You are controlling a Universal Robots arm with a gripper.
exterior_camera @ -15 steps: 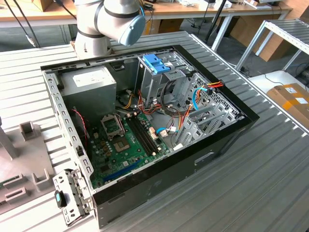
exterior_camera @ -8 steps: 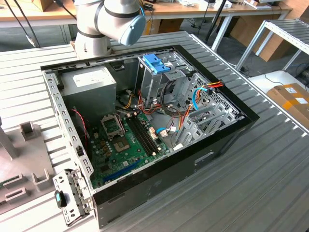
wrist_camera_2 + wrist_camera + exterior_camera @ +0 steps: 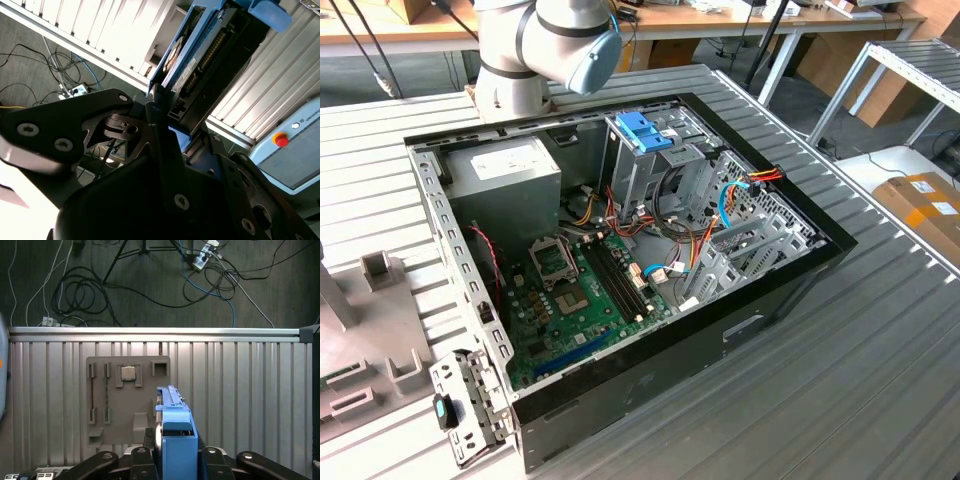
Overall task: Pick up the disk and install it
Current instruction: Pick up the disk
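Note:
The disk [image 3: 173, 435] is held edge-on, high above the ribbed metal table [image 3: 240, 390], with its blue plastic bracket toward the first wrist camera. In the second wrist view the disk [image 3: 192, 57] shows its silver-grey side, a strip of white label and its dark connector edge, framed in blue. My gripper [image 3: 172, 462] is shut on the disk, one black finger on each flat side; the gripper [image 3: 162, 117] clamps the disk's near end in the second wrist view.
The open computer case [image 3: 470, 300] lies on the table, with a metal drive cage [image 3: 655, 175] topped by a blue latch [image 3: 644, 130] and a grey power-supply box [image 3: 510, 170]. A grey fixture plate [image 3: 100, 405] lies below the disk. Cables cover the floor [image 3: 150, 285].

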